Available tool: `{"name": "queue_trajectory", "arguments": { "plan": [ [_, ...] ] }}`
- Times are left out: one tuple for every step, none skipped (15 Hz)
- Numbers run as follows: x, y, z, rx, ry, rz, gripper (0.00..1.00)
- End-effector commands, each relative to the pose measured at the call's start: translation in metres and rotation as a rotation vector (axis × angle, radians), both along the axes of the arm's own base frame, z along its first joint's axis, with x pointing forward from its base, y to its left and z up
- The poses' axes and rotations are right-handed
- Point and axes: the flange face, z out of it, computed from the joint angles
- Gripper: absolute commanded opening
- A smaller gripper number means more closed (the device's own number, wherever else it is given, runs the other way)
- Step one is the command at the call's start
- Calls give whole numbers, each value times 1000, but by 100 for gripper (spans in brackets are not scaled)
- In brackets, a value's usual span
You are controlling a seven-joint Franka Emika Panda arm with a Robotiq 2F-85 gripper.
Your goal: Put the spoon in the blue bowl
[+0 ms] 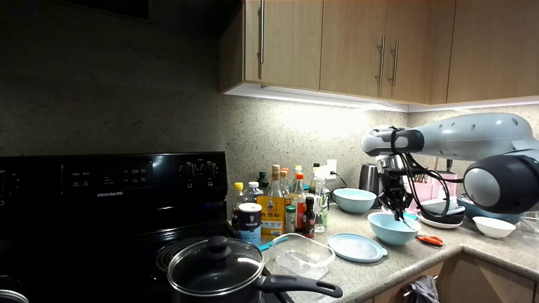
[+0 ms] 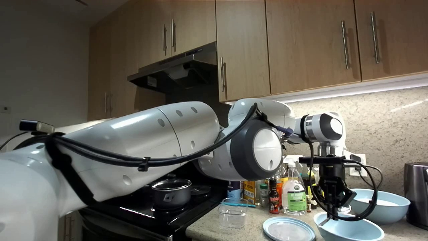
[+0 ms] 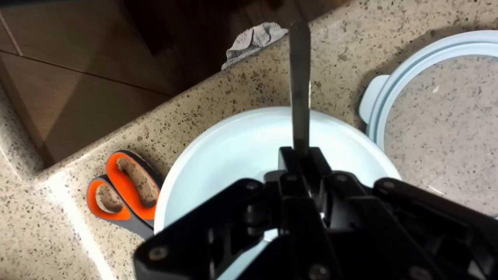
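Observation:
My gripper [image 1: 399, 215] is shut on the spoon [image 1: 408, 225]. It is low over the blue bowl [image 1: 392, 235], with its fingertips above the bowl's opening. In an exterior view, the gripper [image 2: 332, 216] and the slanting spoon [image 2: 323, 222] are over the left part of the blue bowl [image 2: 356, 231]. In the wrist view, the spoon's thin grey end [image 3: 300, 85] sticks out from between the fingertips [image 3: 300, 153] and reaches past the bowl's [image 3: 229, 159] rim in the picture. Its other end is hidden by the fingers. I cannot tell whether the spoon touches the rim.
A flat pale-blue lid [image 1: 358, 247] lies beside the bowl. Scissors with orange handles [image 3: 123, 184] lie on its other side, near the counter edge. Another light-blue bowl [image 1: 355, 201] and a kettle [image 2: 416, 194] stand behind. Bottles [image 1: 309, 216] and a clear container [image 1: 303, 254] stand towards the stove.

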Motion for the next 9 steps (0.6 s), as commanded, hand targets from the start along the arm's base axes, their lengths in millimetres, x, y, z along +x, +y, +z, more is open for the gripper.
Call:
{"name": "queue_trajectory", "arguments": {
  "plan": [
    [-3, 1, 1, 11, 11, 8, 42],
    [-2, 1, 1, 14, 12, 11, 48],
    [-2, 1, 1, 17, 10, 11, 55],
    [-2, 0, 1, 17, 7, 10, 60],
    [-2, 0, 2, 19, 5, 12, 68],
    [-2, -1, 3, 19, 1, 3, 73],
    [-1, 0, 6, 17, -4, -5, 81],
    [0, 2, 12, 15, -11, -18, 86],
    [-1, 2, 0, 2, 1, 1, 92]
  ]
}}
